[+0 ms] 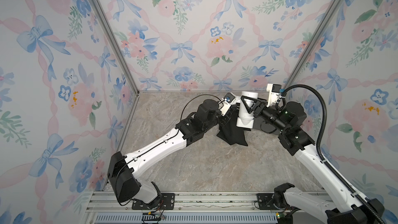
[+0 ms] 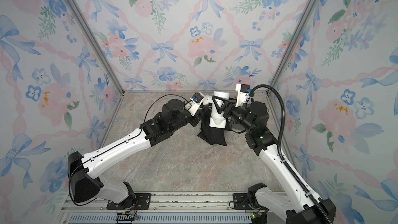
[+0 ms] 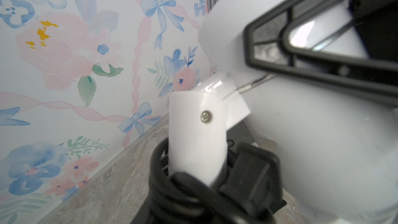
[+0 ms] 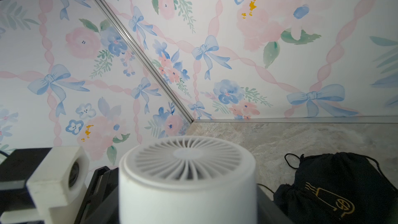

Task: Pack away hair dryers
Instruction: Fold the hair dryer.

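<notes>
White plastic dominates the far middle of the table (image 1: 193, 164): a white hair dryer (image 1: 244, 121) (image 2: 217, 121) is held clear of the stone-patterned surface, close to the flowered back wall (image 1: 193, 29), its barrel nearly upright in both top views. The right gripper (image 1: 247, 107) (image 2: 218, 107) is clamped across the middle of that barrel, one black triangular finger lying over the near side of the white shell. The right wrist view looks along the barrel at its round slatted grille (image 4: 187, 158), which faces up. In the left wrist view the barrel (image 3: 323, 143) fills one side, and the handle (image 3: 196, 130) juts out from its hinge, where a single screw shows. A black cord (image 3: 170, 190) is coiled round the handle's far end, with the plug (image 3: 254, 175) beside it. Directly under the dryer, a black pouch (image 1: 232, 135) (image 2: 213, 136) spreads on the table and rises in folds toward the left gripper (image 1: 226, 118). The dryer's lower end overlaps that cloth in both top views but appears to sit in front of it, not inside. The left gripper's jaws are closed on the dryer's handle, not on the pouch. A second pouch (image 4: 344, 188), black with a gold print and a loose drawstring, lies bunched on the table on the robot's right, near the right arm.
</notes>
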Available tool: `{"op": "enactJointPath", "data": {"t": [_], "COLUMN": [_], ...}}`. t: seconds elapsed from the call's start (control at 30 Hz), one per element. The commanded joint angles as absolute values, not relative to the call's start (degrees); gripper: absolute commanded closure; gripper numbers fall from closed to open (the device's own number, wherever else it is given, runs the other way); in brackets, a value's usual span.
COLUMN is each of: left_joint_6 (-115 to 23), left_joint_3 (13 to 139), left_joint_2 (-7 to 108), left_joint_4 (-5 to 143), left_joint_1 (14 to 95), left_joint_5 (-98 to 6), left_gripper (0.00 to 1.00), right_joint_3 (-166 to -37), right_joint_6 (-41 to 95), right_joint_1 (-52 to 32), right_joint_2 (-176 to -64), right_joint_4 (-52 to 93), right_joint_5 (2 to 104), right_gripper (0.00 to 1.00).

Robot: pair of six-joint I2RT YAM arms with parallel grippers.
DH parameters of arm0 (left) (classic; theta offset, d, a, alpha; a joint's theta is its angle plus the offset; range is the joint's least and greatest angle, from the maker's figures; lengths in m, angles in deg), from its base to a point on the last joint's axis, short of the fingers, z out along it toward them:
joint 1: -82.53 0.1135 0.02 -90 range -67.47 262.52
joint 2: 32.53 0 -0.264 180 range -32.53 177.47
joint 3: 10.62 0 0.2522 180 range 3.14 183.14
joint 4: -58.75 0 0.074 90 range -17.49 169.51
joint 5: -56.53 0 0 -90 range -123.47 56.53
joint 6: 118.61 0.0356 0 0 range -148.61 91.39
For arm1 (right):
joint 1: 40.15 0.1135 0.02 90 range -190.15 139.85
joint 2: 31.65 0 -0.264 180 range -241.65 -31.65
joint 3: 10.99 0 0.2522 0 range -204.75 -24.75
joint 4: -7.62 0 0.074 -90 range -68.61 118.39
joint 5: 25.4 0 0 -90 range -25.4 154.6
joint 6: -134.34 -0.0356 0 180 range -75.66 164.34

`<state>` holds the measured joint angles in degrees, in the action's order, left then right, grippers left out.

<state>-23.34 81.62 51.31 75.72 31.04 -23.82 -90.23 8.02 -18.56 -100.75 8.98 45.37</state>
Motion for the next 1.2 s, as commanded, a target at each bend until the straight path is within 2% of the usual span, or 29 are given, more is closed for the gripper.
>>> {"op": "enactJointPath", "data": {"t": [0.0,0.3,0.67,1.17], "left_joint_6": [-33.6,-38.49,-40.84,-37.51], "left_joint_3": [82.13,80.92,80.02,77.62], "left_joint_2": [49.67,51.02,52.62,48.71], "left_joint_4": [60.08,55.54,52.57,56.91], "left_joint_1": [29.31,29.2,28.59,29.18], "left_joint_5": [-31.2,-32.93,-34.65,-33.56], "left_gripper": [0.75,0.75,0.72,0.62], "right_joint_3": [-87.88,-84.78,-81.6,-86.95], "right_joint_6": [2.14,1.43,1.3,8.04], "right_joint_1": [-14.91,-11.58,-11.49,-14.82], "right_joint_2": [-102.81,-104.58,-104.78,-100.86], "right_joint_4": [-2.08,-12.05,-18.99,1.3], "right_joint_5": [47.75,55.26,58.43,53.45], "right_gripper": [0.72,0.72,0.72,0.72]}}
